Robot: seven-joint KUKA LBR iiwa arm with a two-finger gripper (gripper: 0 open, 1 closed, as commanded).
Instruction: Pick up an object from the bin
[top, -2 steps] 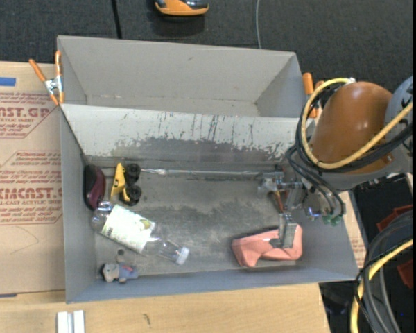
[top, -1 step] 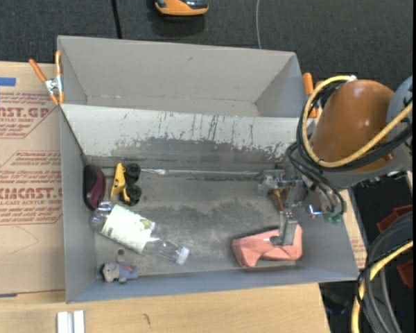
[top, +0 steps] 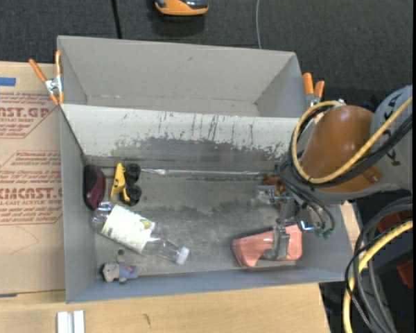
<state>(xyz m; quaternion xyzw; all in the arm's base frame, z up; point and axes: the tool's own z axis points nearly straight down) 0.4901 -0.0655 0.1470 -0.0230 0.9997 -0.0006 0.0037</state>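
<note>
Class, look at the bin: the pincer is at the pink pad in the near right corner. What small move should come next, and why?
Probably a firm squeeze on the pink pad, if not yet made, before any lift. The pincer sits low over the pad's right end, and the bottle lies apart at the left, so nothing should get caught.

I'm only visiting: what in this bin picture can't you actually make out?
All in the camera view:
1. The pink soft-looking thing at the bin's lower right: the gripper covers its right end.
2. The small greyish thing in the lower left corner: too small to identify.
3. The dark maroon thing by the left wall: too dark to tell its kind.
4. The clear bottle: its label print is too small to read.
</note>
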